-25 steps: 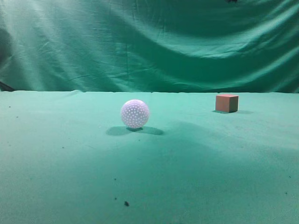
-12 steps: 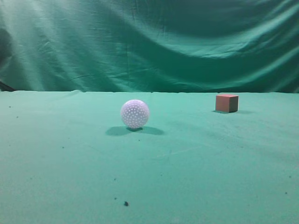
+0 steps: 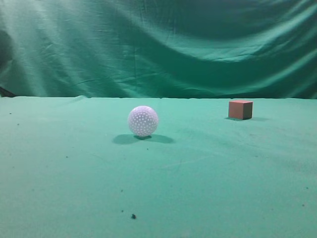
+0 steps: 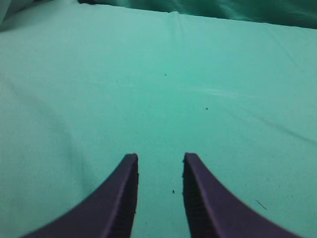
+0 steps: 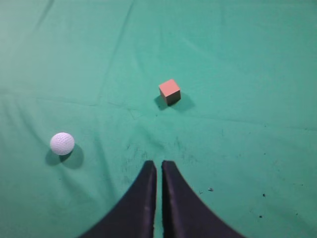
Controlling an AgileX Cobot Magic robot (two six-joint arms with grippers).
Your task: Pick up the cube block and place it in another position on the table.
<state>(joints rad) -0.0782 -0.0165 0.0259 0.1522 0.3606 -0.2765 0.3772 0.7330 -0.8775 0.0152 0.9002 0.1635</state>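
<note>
The cube block is a small reddish-brown cube with a lighter top. It sits on the green table at the far right, and shows in the right wrist view ahead of my right gripper. My right gripper is shut and empty, well short of the cube, above the cloth. My left gripper is open and empty over bare cloth; no object shows in its view. Neither gripper shows in the exterior view.
A white dimpled ball rests near the table's middle, left of the cube; it also shows in the right wrist view. A wrinkled green curtain hangs behind the table. Dark specks dot the cloth.
A dark bit at the top edge and a broad shadow on the cloth right of the ball have gone. The cube and ball have not moved.
</note>
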